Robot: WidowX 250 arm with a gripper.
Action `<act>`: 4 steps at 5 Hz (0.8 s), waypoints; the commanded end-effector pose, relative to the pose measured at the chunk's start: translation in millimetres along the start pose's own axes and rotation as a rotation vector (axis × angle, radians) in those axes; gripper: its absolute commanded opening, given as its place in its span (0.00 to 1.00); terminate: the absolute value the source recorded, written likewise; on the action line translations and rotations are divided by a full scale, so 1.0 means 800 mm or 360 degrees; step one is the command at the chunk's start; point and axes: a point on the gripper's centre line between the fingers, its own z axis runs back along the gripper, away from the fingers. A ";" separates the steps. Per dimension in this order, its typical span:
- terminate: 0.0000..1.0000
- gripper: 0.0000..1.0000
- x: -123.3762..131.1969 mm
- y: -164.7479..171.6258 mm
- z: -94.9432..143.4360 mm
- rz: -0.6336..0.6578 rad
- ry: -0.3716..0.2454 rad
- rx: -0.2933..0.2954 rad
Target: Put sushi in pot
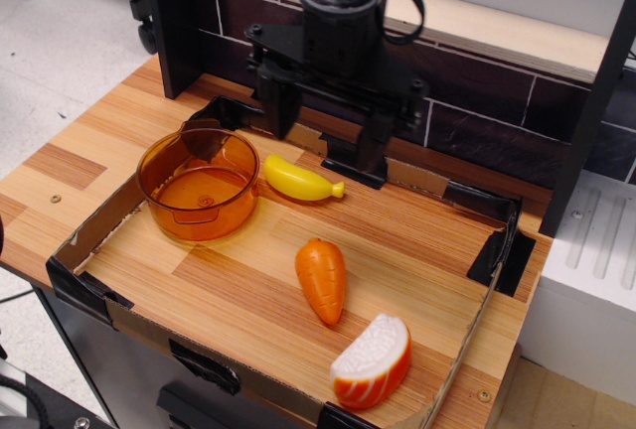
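Note:
The sushi (372, 360), a white and orange striped wedge, lies at the front right of the wooden tray floor. The translucent orange pot (198, 183) stands empty at the left of the tray. My black gripper (323, 146) hangs open and empty above the back of the tray, over the yellow banana (301, 180). Its two fingers point down and stand well apart. The gripper is far from the sushi and to the right of the pot.
An orange ridged carrot (322, 279) lies in the middle between the gripper and the sushi. Low cardboard walls with black corner clips (503, 250) ring the tray. A dark brick-pattern wall (497, 131) stands behind. A white block (596, 280) sits at the right.

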 end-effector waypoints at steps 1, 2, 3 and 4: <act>0.00 1.00 -0.060 -0.037 0.022 -0.0321 0.0154 -0.0242; 0.00 1.00 -0.084 -0.046 0.015 -0.0394 0.0276 -0.0294; 0.00 1.00 -0.103 -0.054 -0.004 -0.0457 0.0341 -0.0335; 0.00 1.00 -0.103 -0.055 -0.023 -0.0468 0.0325 -0.0345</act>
